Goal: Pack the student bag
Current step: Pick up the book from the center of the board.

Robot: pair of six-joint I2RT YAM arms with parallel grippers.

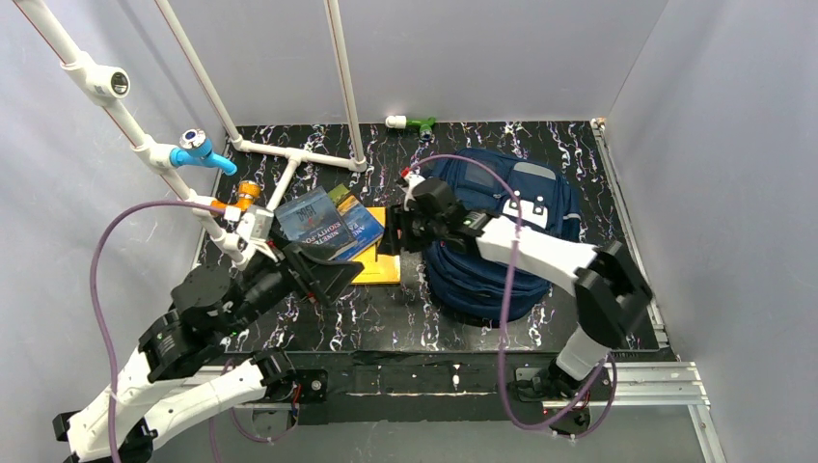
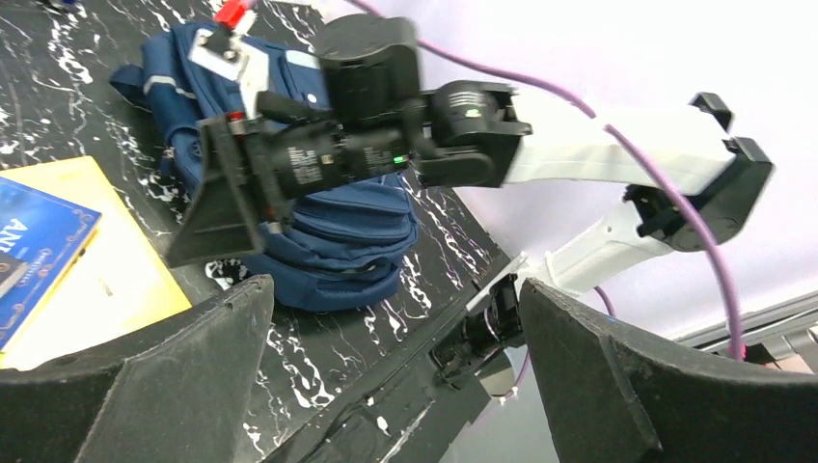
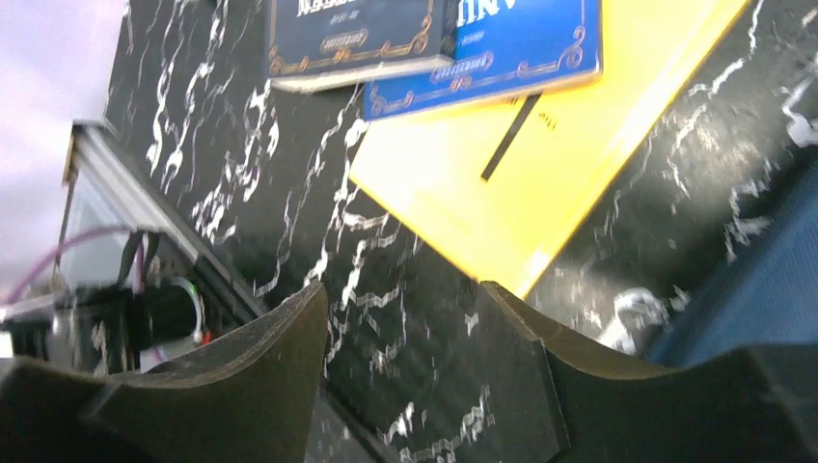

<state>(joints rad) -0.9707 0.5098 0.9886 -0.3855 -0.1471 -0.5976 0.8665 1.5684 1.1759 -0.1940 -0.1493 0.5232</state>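
Observation:
The navy student bag (image 1: 526, 217) lies on the right of the black marbled table; it also shows in the left wrist view (image 2: 338, 231) and at the right edge of the right wrist view (image 3: 762, 289). Two blue books (image 1: 326, 224) lie on a yellow folder (image 1: 381, 262) left of it, and show in the right wrist view (image 3: 434, 39). My right gripper (image 1: 394, 234) is open and empty, well above the table between folder and bag. My left gripper (image 1: 333, 280) is open and empty, near the books' front edge, pointing toward the bag.
A white pipe frame (image 1: 289, 145) with a blue valve (image 1: 198, 147) and an orange fitting (image 1: 247, 190) stands at the back left. A green and white fitting (image 1: 410, 122) lies at the back wall. A metal rail (image 1: 617, 371) runs along the near edge.

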